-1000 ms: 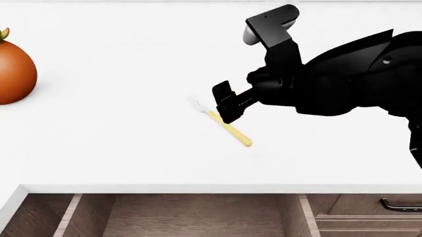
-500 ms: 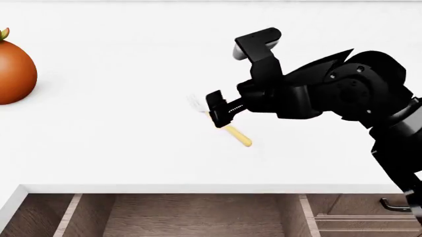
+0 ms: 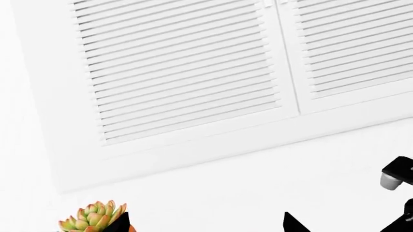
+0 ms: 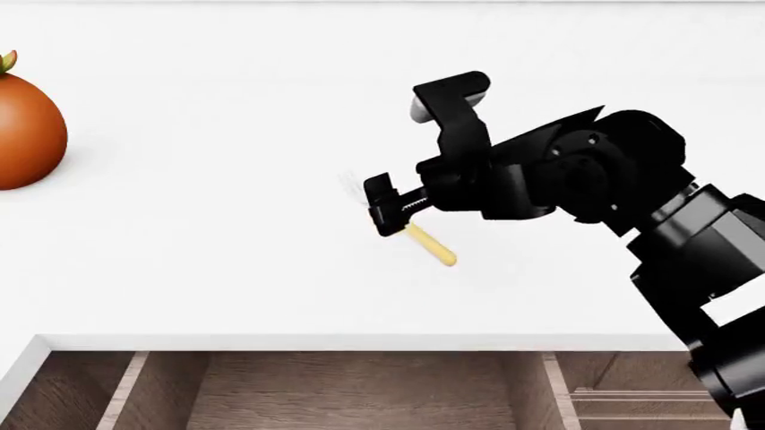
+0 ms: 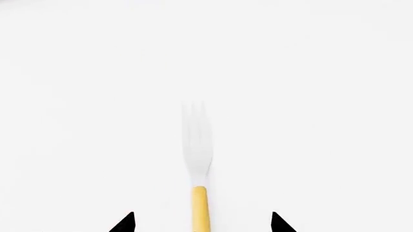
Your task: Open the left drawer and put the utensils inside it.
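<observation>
While the left drawer (image 4: 347, 390) stands pulled open below the front edge of the white desk (image 4: 215, 269), showing its brown wood-grain floor, the fork (image 4: 413, 235) lies flat on the desk, well behind that edge. Its yellow handle points toward the drawer and to the right, and its pale head points away from the drawer. The right gripper (image 4: 385, 208) hangs directly over the fork, covering the part where handle meets head in the head view. In the right wrist view the fork (image 5: 199, 166) runs straight down the middle between two black fingertips (image 5: 124, 223), one on each side and clearly apart from the handle, so the gripper is spread wide and holds nothing. An orange round plant pot sits on the desk far to the left of the fork. The left wrist view shows white slatted doors (image 3: 187, 72), a small leafy plant (image 3: 94, 217), and only the tips of the left gripper (image 3: 206, 223), set wide apart with nothing between them.
</observation>
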Motion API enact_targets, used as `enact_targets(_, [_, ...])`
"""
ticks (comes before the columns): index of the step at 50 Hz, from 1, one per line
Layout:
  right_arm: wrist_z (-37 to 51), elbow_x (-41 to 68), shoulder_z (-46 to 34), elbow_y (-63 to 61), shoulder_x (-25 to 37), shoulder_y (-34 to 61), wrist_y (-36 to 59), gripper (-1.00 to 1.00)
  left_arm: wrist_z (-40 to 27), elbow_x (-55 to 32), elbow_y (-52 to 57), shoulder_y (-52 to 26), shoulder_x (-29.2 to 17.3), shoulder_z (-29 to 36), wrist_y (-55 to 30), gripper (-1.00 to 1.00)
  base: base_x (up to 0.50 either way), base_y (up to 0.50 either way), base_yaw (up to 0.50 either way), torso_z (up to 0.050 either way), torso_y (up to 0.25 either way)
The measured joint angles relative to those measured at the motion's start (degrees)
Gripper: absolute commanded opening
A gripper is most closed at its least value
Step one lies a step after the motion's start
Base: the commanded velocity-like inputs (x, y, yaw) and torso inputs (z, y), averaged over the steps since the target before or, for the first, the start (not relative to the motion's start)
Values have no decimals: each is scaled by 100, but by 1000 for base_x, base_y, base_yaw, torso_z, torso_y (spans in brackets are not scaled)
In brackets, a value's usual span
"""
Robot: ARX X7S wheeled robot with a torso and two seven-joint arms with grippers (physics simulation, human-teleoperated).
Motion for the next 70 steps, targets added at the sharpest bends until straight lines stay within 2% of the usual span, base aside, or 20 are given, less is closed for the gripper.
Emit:
enact_targets(49, [-260, 26, -18, 622, -196, -225, 270, 100, 25, 33, 20, 71, 23, -49, 3, 100, 0, 0, 0, 0, 0])
enact_targets(50, [-258, 31, -7, 631, -198, -227, 273, -100, 26, 34, 20, 72, 23, -50, 3, 100, 0, 0, 0, 0, 0])
enact_targets(70, [9, 13, 88, 660, -124, -262, 382, -100, 25, 32, 25, 103, 36, -81, -5, 100, 0, 0, 0, 0, 0])
